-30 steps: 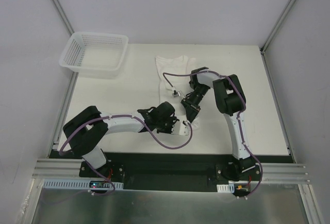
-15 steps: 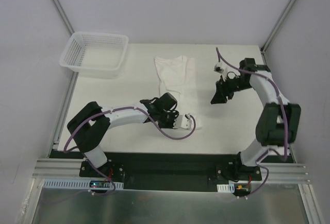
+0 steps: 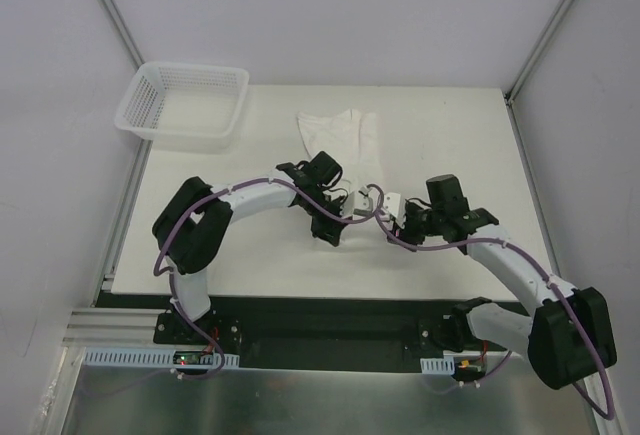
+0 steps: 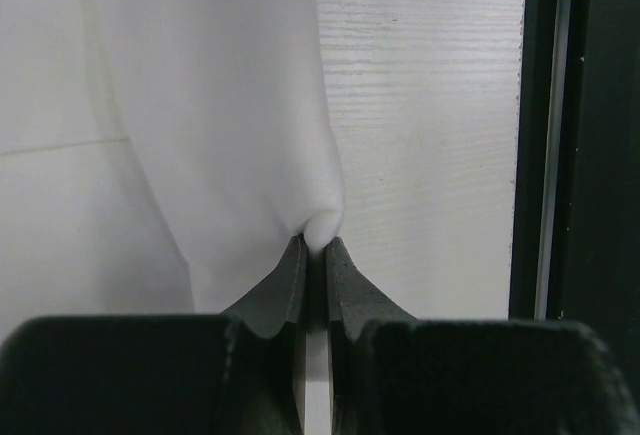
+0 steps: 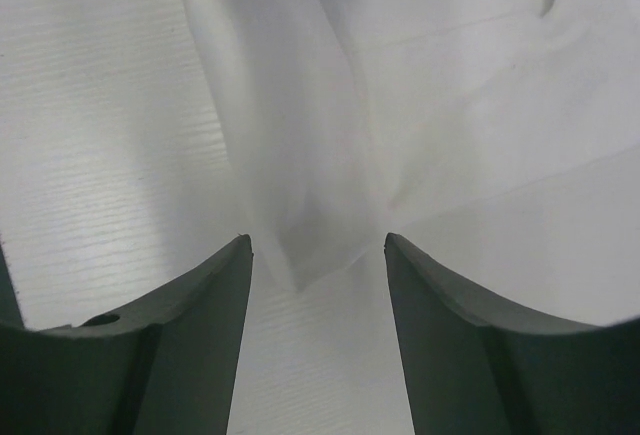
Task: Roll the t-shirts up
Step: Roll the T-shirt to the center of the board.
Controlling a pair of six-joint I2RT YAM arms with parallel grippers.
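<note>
From above, the white mesh basket (image 3: pixel 140 115) sits at the table's (image 3: pixel 470 145) far left corner, roughly 9 o'clock of the t-shirt (image 3: pixel 338 133) and well apart from it. The shirt lies as a long folded strip running from mid-table toward 12 o'clock. Its near end is covered by both wrists and the purple cables, and white cloth on a white top makes its edges hard to trace.

The left gripper (image 3: pixel 331 232) points toward 6 o'clock over that hidden end. Its wrist camera settles what the overhead view cannot: the left gripper's jaws (image 4: pixel 315 255) are pressed together on a small pinched peak of cloth, with the t-shirt (image 4: pixel 180 105) spreading away to 11 o'clock and bare table (image 4: pixel 430 105) at 2 o'clock (a dark strip (image 4: pixel 590 155) cuts off the right edge).

The right gripper (image 3: pixel 383 217) comes in from 3 o'clock, its fingertips lost behind the cable from above. In its wrist view the right gripper's jaws (image 5: pixel 318 255) stand wide apart, holding nothing; a folded corner of the t-shirt (image 5: pixel 450 105) lies between them, touching neither.
</note>
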